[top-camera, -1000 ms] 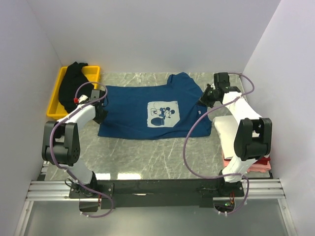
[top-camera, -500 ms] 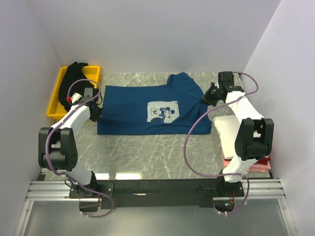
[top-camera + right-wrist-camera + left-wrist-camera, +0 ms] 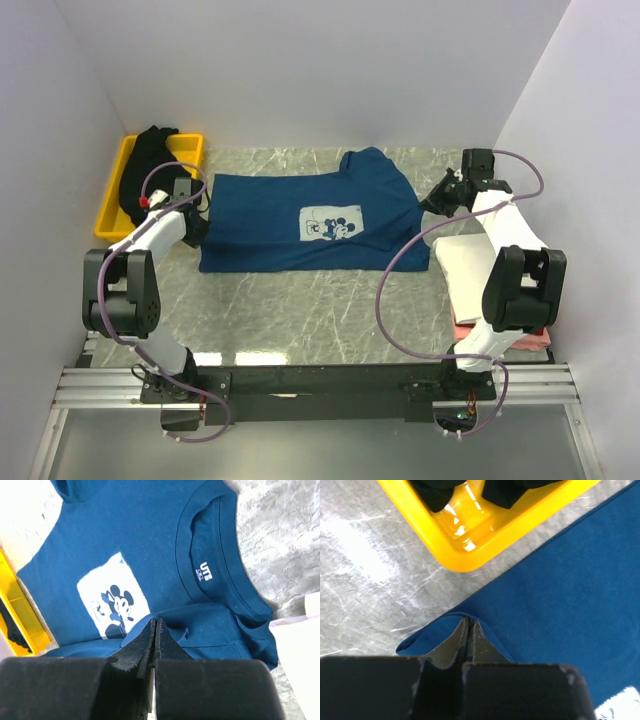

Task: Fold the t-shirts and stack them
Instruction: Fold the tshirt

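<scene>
Left end effector [image 3: 469, 626] and right end effector [image 3: 155, 626] clamped shut on dark blue cotton t-shirt [image 3: 265, 215]; thin pinches may slip, skewing fold.

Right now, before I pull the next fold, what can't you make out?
- Top view: the right arm covers much of the stack; tee count unknown.
- Right wrist view: the tips are shut over the blue tee; whether cloth is pinched is unclear.
- Left wrist view: the top edge cuts off the black tee and tray.
</scene>
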You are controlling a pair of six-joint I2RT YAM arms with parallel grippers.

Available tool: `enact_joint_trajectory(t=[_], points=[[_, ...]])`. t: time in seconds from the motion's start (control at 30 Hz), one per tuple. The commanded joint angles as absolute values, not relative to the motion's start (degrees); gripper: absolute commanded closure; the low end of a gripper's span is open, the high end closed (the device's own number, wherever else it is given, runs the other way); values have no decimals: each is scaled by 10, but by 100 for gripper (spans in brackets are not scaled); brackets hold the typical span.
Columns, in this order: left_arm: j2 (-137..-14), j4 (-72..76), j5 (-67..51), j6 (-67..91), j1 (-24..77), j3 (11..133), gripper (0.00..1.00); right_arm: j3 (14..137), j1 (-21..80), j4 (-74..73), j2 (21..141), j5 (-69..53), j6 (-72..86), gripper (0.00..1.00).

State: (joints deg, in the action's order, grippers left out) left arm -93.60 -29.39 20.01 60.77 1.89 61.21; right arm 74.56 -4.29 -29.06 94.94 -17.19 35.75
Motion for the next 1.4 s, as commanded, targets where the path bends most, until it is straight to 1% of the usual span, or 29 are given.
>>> enact_joint_trajectory(t=[0.0, 0.33, 0.7, 0.73, 0.77, 0.83, 0.9, 0.93, 1.0, 1.13, 1.2, 1.3, 1.37], points=[[-938, -281, 194, 597, 16, 647, 100, 742, -48, -265, 919, -178, 358, 100], [-982, -281, 184, 584, 16, 688, 99, 747, -50, -259, 940, -180, 359, 100], [-1024, -259, 135, 550, 14, 738, 99, 794, -50, -245, 1022, -207, 373, 100], [-1026, -260, 134, 549, 14, 741, 99, 798, -50, -247, 1027, -203, 372, 100], [-1027, -258, 130, 542, 13, 743, 96, 805, -50, -250, 1033, -200, 370, 100], [-1026, -256, 123, 537, 11, 742, 83, 810, -50, -252, 1045, -201, 366, 86], [-1016, -244, 113, 533, 7, 727, 65, 818, -50, -257, 1049, -200, 362, 73], [-997, -238, 106, 534, 6, 717, 61, 820, -50, -261, 1049, -195, 358, 62], [-961, -221, 102, 543, 5, 683, 54, 816, -48, -261, 1033, -187, 358, 56], [-902, -208, 98, 562, 5, 622, 54, 781, -34, -256, 986, -163, 356, 56], [-869, -187, 92, 574, 9, 597, 55, 736, -19, -243, 951, -146, 359, 56], [-846, -172, 85, 584, 18, 555, 60, 671, -3, -207, 917, -143, 367, 56], [-841, -158, 86, 587, 32, 530, 62, 638, 21, -196, 907, -132, 365, 56]])
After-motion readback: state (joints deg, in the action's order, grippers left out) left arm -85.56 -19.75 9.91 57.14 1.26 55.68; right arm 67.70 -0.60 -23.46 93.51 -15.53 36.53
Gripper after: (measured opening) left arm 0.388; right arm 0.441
